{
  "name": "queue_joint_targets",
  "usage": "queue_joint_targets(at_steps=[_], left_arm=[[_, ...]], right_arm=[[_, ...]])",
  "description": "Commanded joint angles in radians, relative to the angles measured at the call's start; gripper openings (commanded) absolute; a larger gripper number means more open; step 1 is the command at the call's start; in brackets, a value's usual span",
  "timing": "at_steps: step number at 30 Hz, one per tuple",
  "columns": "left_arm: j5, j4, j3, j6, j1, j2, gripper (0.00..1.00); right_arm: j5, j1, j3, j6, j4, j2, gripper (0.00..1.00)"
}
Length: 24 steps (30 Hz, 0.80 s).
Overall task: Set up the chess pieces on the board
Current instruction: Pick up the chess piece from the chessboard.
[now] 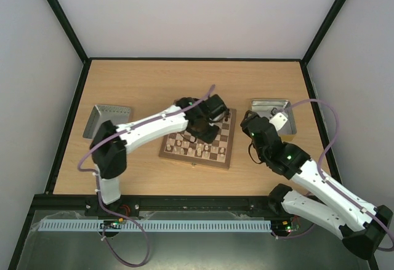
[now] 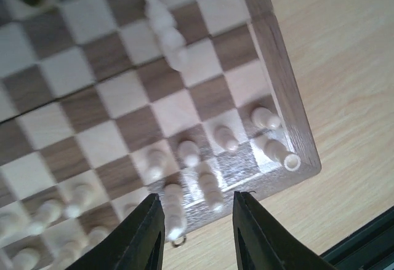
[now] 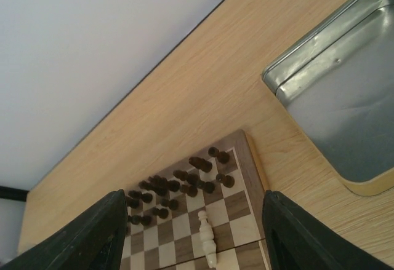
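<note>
The board point(image 1: 225, 149) lies mid-table, also seen in the left wrist view point(image 2: 280, 85) and the right wrist view point(image 3: 252, 170). Cream chess pieces point(image 2: 226, 138) stand blurred in its two near rows. Dark chess pieces point(image 3: 184, 184) crowd its far rows. One cream piece point(image 3: 207, 237) lies toppled mid-board, also in the left wrist view point(image 2: 164, 29). My left gripper point(image 2: 198, 224) is open and empty, hovering above the near cream row by the board's front edge point(image 1: 201, 135). My right gripper point(image 3: 197, 242) is open and empty, off the board's right side point(image 1: 251, 123).
A grey metal tray point(image 1: 278, 114) sits right of the board, close behind my right gripper, seen also in the right wrist view point(image 3: 345, 104). A second grey tray point(image 1: 108, 119) sits at the left. A small metal latch ring point(image 2: 178, 241) hangs at the board's front edge.
</note>
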State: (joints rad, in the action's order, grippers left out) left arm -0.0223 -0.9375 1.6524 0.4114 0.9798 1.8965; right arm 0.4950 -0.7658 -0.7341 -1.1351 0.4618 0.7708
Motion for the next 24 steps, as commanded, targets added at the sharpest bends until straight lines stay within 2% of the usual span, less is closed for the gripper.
queue_joint_targets(at_steps=[1,10,13,17,24], left_arm=[[0.058,0.09,-0.096,0.073,-0.092,-0.165,0.33],[0.082,0.387,-0.482,0.182,-0.298,-0.538,0.37],[0.057,0.458,-0.586,0.197,-0.357,-0.628,0.39],[-0.005,0.518,-0.665,0.201,-0.416,-0.684,0.4],[-0.082,0.552,-0.692,0.176,-0.471,-0.67,0.43]], right_arm=[[-0.056,0.003,-0.052,0.076,-0.021,0.08,0.6],[-0.279,0.009,-0.085,0.204,-0.124,0.342,0.6],[-0.365,0.02,-0.104,0.257,-0.146,0.455,0.52],[-0.441,0.047,-0.132,0.325,-0.161,0.594,0.43],[-0.526,0.078,-0.205,0.397,-0.156,0.775,0.49]])
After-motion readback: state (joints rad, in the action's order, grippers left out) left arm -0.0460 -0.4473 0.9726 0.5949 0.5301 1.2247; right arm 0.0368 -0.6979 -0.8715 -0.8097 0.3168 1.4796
